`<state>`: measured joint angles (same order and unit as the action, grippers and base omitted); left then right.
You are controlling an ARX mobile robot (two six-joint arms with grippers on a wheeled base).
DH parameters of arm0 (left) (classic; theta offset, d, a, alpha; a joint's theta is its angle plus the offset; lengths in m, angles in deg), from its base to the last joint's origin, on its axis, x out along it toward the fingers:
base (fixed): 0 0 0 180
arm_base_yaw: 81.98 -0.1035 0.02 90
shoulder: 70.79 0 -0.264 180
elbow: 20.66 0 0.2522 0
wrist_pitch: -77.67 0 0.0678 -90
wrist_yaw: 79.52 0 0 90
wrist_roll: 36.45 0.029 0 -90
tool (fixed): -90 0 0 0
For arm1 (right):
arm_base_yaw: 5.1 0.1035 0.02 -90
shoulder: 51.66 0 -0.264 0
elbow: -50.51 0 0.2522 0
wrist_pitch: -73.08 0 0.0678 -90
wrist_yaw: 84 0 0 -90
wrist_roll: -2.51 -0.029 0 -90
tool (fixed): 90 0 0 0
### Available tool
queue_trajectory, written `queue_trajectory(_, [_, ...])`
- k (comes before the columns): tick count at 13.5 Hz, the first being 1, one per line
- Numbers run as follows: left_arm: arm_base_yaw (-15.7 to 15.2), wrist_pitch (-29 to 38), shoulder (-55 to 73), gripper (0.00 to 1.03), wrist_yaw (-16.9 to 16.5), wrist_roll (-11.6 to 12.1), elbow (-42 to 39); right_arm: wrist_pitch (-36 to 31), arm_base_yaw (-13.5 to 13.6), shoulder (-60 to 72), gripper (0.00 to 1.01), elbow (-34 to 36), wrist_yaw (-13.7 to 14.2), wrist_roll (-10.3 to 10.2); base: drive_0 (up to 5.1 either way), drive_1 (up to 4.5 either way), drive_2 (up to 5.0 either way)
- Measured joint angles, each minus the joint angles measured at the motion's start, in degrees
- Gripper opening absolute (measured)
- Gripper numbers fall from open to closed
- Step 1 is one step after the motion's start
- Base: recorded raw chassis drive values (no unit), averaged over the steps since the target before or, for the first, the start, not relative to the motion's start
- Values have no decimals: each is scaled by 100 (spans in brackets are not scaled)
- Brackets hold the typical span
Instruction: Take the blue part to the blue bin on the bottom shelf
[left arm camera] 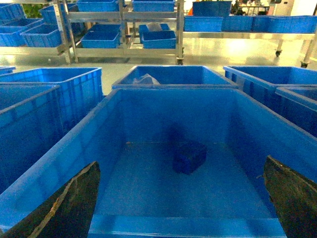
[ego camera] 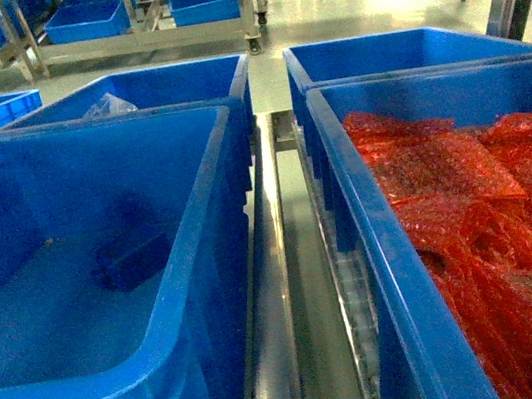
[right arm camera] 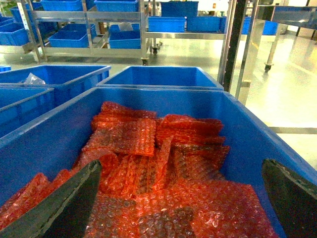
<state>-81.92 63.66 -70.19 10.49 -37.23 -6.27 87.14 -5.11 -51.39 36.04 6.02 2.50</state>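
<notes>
While the left end effector point(left arm camera: 181, 198) hovers released at the near rim, blue part point(left arm camera: 188, 156) on blue bin point(left arm camera: 163, 106) floor, ahead between its fingers point(left arm camera: 74, 198), right end effector point(right arm camera: 181, 198) released over red bubble-wrap bags point(right arm camera: 148, 163).

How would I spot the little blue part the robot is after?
Start at the big blue crate left of the metal rail, opposite the crate of red bubble-wrap bags. On its floor lies the blue part, alone. It is a small blocky piece, darker than the crate plastic.
</notes>
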Motion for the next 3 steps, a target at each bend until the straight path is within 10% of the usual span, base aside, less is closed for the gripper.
queue_trajectory(3, [0,0,0,98,0,0,0,0,0,0,98,0,0,0,0,0,0])
